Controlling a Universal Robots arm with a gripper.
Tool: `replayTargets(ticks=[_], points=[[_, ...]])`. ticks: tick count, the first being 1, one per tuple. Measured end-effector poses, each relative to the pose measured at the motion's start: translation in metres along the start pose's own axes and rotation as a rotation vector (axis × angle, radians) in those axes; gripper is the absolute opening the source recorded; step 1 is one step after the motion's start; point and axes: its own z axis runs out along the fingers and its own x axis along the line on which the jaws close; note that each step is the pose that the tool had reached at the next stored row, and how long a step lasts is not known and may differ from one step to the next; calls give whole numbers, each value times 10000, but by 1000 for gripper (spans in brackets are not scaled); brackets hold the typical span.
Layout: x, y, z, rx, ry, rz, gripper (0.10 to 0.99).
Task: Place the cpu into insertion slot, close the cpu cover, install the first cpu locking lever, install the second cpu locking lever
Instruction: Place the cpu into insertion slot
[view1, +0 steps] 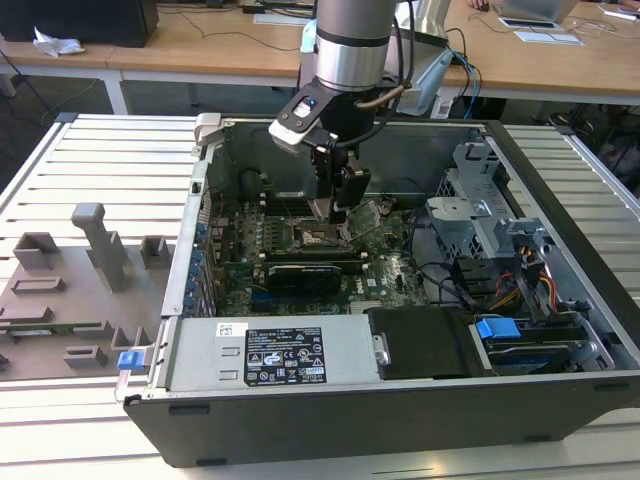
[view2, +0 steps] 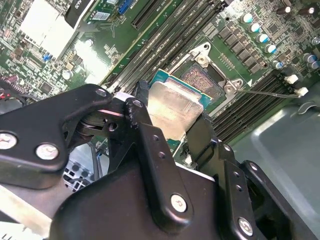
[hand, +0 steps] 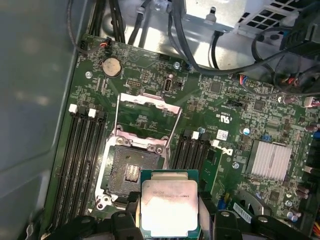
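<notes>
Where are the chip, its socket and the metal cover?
cpu (hand: 169, 207): first wrist view, on its silver top.
insertion slot (hand: 131, 172): first wrist view, on the contact grid.
cpu cover (hand: 150, 101): first wrist view, on the frame's free edge.

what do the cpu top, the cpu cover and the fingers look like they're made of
The cpu: pale silver-grey metal lid with soft glare, on a green board rim. The cpu cover: thin bright metal, probably steel, with shiny edges. The fingers: matte black, likely coated metal or plastic; bright screws sit in them, but the look leaves it open.
</notes>
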Motion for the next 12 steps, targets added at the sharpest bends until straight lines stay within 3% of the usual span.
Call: replayTargets(ticks=[5, 8, 10, 12], points=[[0, 0, 3, 58, -46, 532, 545], [0, 0, 6, 84, -25, 851, 545], [0, 1, 7, 80, 58, 978, 545], [1, 1, 8, 68, 232, 1178, 545]])
